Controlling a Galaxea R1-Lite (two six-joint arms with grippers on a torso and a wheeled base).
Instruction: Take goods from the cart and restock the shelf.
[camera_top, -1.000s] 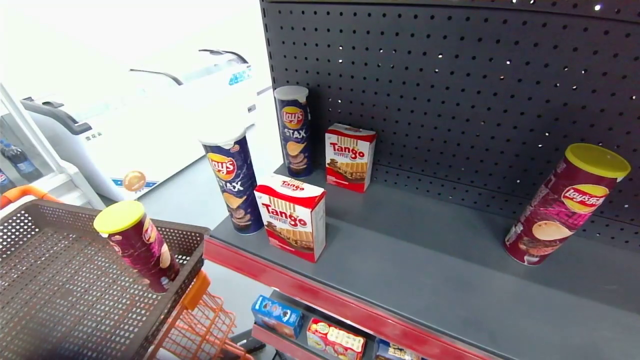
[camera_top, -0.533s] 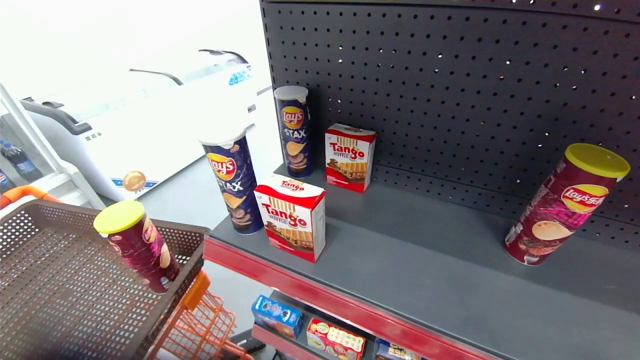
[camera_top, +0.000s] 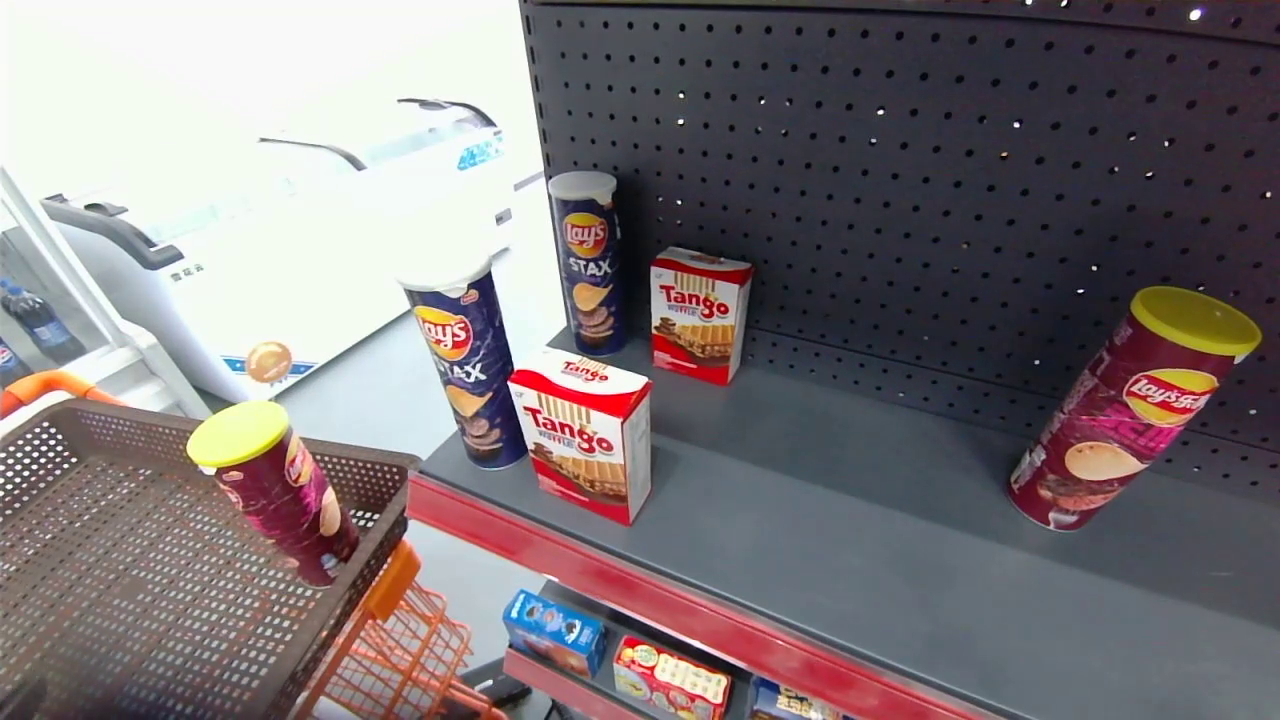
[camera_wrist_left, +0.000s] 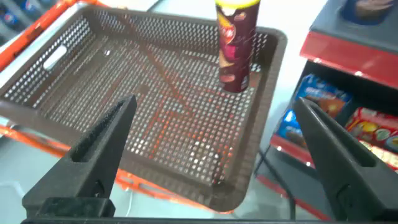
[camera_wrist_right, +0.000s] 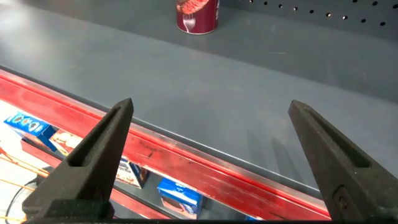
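The right wrist view cuts off the maroon can (camera_wrist_right: 198, 15) on the smooth grey shelf (camera_wrist_right: 249, 93) above its base; boxes (camera_wrist_right: 177, 193) below sit half hidden behind the red lip (camera_wrist_right: 186, 155). A 2nd maroon can (camera_top: 272, 490), cylindrical with a yellow plastic lid, stands upright in the cart's perforated brown basket (camera_top: 100, 560). The left tool (camera_wrist_left: 214, 104) gapes wide above that basket; the right tool (camera_wrist_right: 211, 107) gapes wide facing the shelf.

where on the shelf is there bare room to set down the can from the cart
The widest bare stretch of the shelf lies between the front wafer box and the maroon can, from the red front edge back to the pegboard. The left end is crowded: front blue can, rear blue can and rear wafer box stand close by.
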